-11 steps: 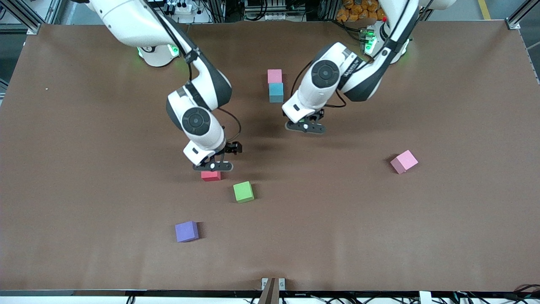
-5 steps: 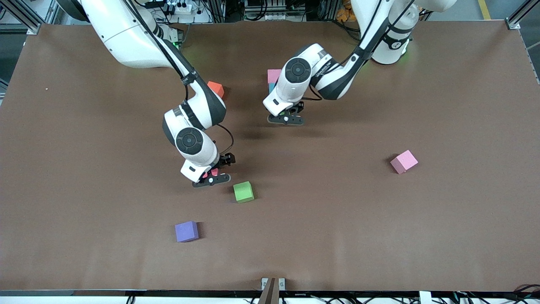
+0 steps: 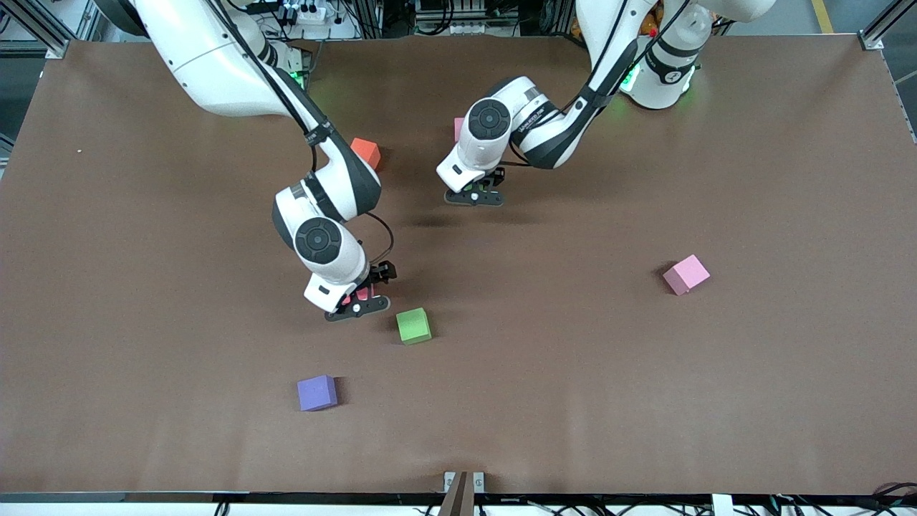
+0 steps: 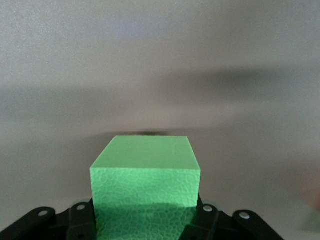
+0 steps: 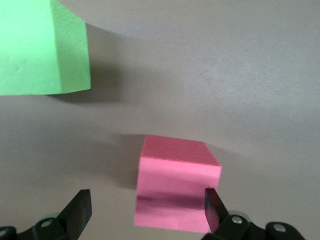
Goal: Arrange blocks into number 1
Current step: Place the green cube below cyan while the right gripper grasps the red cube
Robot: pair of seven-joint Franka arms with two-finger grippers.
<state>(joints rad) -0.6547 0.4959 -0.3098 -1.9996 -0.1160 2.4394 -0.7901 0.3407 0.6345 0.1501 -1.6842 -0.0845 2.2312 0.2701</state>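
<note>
My left gripper is shut on a green block, low over the middle of the table. It hangs beside a pink block that the left arm half hides. The light blue block is hidden. My right gripper is open and down around the red block. One finger is close to the block's side and the other stands well apart. Another green block lies beside it, slightly nearer the front camera. A second pink block lies toward the left arm's end.
An orange cube sits next to the right arm's forearm. A purple cube lies nearer the front camera than the red block. The brown table spreads wide around them.
The left gripper carried its green block toward the pink and light blue pair, now covering the blue one. The right gripper dropped down around the red block, and the orange cube came into view.
</note>
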